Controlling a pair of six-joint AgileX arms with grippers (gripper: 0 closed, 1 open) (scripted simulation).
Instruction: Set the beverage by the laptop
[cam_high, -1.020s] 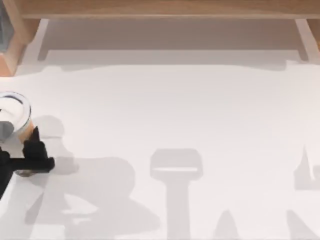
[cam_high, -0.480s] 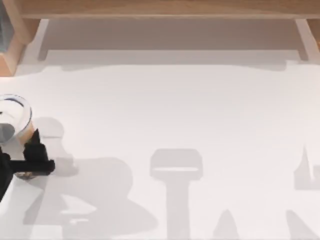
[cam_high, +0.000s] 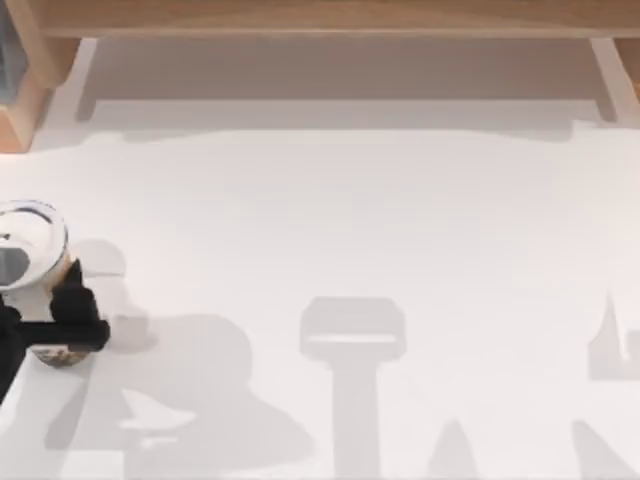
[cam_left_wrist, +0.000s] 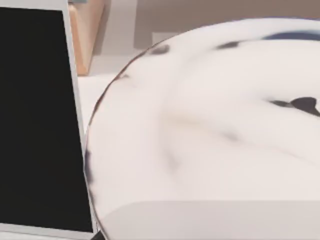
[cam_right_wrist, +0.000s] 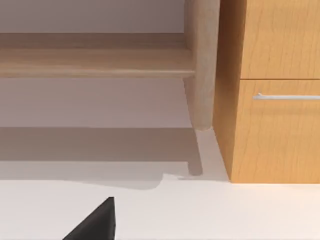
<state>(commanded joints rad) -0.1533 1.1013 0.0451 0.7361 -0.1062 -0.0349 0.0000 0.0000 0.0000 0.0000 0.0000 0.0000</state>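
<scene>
Where the table's left edge runs, the left end effector (cam_high: 62, 322) clamps the beverage (cam_high: 30, 245).

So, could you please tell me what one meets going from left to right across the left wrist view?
The laptop's dark screen, then its pale frame edge, then the beverage's white lid, seen close up.

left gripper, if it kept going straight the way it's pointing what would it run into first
Probably nothing new: the left gripper is already at the beverage, whose white lid looms close in the left wrist view. Beyond it stands a dark screen, though depth is unclear.
</scene>
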